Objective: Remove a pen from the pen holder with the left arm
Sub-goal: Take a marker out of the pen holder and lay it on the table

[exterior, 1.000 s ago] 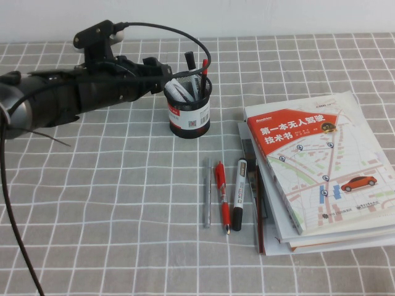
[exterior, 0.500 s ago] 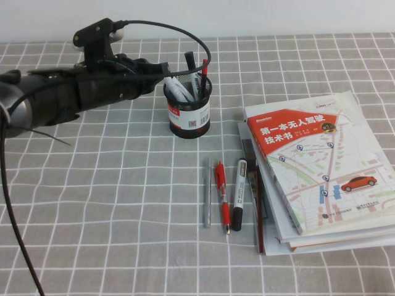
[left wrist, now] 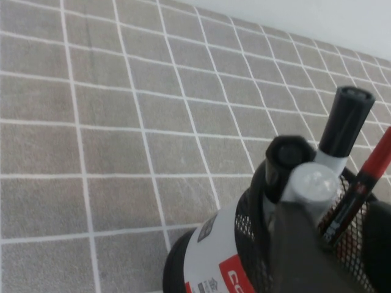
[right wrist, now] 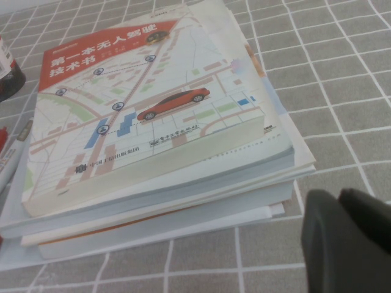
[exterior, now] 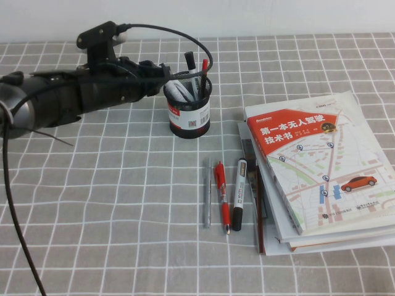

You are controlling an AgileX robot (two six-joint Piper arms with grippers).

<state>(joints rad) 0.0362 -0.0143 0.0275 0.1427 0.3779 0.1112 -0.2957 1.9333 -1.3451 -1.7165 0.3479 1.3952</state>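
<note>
High view: left hand (exterior: 164, 76) at holder (exterior: 190, 118); right hand (right wrist: 339, 241) beside books (right wrist: 153, 131).

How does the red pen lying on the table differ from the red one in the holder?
The lying red pen rests flat beside a black marker; the holder's red pen stands nearly upright. The first shows whole, the second only its top. Both are red. At the pen holder is the left gripper; by the books, the right gripper.

Stack of paperback books (right wrist: 153, 122), top cover a street map with a red car, on grey white-gridded tablecloth (right wrist: 342, 79); dark right gripper (right wrist: 339, 204), jaws together, near the stack.
</note>
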